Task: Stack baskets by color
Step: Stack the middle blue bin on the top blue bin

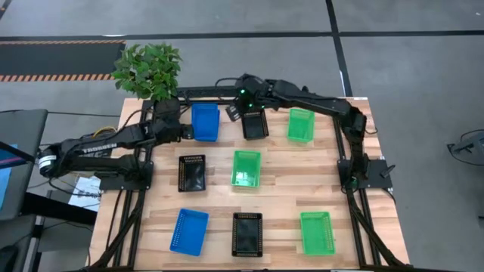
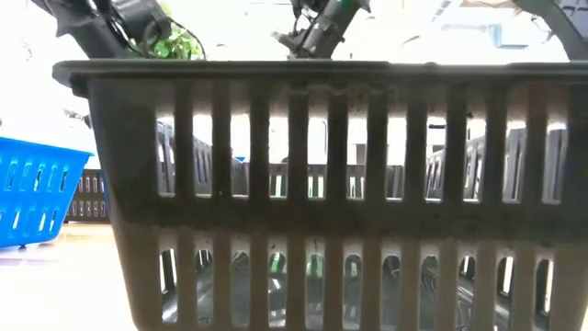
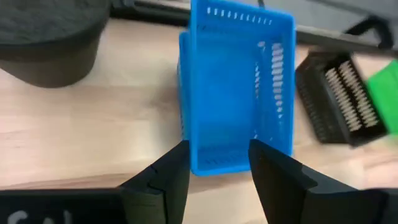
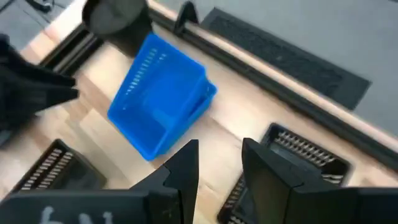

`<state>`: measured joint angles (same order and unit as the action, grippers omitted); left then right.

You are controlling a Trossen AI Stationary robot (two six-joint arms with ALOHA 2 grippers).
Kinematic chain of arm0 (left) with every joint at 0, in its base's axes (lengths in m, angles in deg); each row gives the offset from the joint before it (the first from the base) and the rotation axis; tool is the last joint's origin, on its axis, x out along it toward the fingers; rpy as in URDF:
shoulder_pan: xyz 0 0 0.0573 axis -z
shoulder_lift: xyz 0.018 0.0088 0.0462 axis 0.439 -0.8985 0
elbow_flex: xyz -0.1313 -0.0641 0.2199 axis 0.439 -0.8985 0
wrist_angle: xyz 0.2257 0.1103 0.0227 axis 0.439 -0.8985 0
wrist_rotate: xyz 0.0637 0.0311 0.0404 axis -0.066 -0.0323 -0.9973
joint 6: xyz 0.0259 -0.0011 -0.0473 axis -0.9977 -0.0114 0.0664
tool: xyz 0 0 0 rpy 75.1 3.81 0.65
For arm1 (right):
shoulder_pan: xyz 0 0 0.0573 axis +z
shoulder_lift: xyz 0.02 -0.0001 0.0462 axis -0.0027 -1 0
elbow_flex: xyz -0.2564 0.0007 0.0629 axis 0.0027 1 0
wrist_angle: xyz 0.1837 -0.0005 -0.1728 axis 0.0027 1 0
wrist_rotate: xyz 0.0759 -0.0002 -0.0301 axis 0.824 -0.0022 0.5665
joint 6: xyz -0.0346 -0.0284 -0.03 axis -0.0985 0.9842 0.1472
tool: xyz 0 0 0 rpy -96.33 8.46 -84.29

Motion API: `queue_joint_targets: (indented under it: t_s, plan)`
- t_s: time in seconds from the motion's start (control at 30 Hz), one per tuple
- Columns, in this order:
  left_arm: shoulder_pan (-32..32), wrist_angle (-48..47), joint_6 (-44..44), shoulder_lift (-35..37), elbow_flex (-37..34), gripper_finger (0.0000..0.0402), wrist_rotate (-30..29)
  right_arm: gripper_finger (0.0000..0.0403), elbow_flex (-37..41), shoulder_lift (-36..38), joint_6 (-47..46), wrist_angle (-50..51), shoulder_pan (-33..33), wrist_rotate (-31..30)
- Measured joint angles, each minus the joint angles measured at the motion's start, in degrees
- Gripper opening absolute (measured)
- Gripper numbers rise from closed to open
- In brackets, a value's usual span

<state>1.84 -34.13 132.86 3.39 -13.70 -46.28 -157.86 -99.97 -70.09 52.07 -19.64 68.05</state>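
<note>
Baskets lie in three rows on the wooden table. The far row holds two stacked blue baskets [image 1: 205,122], a black one [image 1: 255,123] and a green one [image 1: 300,125]. The middle row holds a black [image 1: 192,172] and a green one [image 1: 246,168]. Blue [image 1: 188,231], black [image 1: 247,234] and green [image 1: 316,233] baskets make the near row. My left gripper [image 3: 217,165] is open at the left end of the far blue baskets [image 3: 236,93]. I cannot tell whether it touches them. My right gripper [image 4: 217,158] is open and raised between the far blue baskets [image 4: 158,102] and the black one [image 4: 298,155], holding nothing.
A potted green plant [image 1: 147,72] stands at the far left corner, close behind my left gripper. Its dark pot [image 3: 50,43] is beside the blue baskets. The near black basket [image 2: 312,184] fills the low view. A black rail [image 1: 212,91] runs along the far edge.
</note>
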Motion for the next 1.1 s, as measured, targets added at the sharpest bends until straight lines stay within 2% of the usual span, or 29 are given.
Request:
queue_joint_targets:
  t_s: [0.2, 0.33, 0.47, 0.57, 0.9, 1.1]
  plan:
    - [-1.92, 2.32, -1.96, -5.08, 0.0, 0.0134, -0.23, 0.0133, 0.03, -5.63, 0.73, -5.62, -0.64, -0.15]
    - [-3.0, 3.37, -3.68, -6.62, 0.1, 0.0133, -1.0, 0.0126, 0.04, -10.77, -1.22, -9.61, -0.66, 3.64]
    - [-4.39, 5.78, -6.39, -8.66, 0.11, 0.0132, 2.92, 0.0121, 0.07, -14.24, -1.46, -11.72, -0.52, 5.56]
    - [-4.58, 5.43, -6.44, -9.78, 0.04, 0.0132, 5.49, 0.012, 0.04, -15.76, -1.76, -13.81, -0.26, 7.36]
    - [-4.47, 7.32, -8.45, -10.97, 0.03, 0.0132, 6.87, 0.0125, -0.08, -17.89, -4.48, -19.41, -0.17, 9.38]
    - [-4.41, 9.01, -9.5, -13.51, 0.0, 0.0132, 10.11, 0.0148, -0.09, -17.83, -4.35, -21.18, -0.27, 8.77]
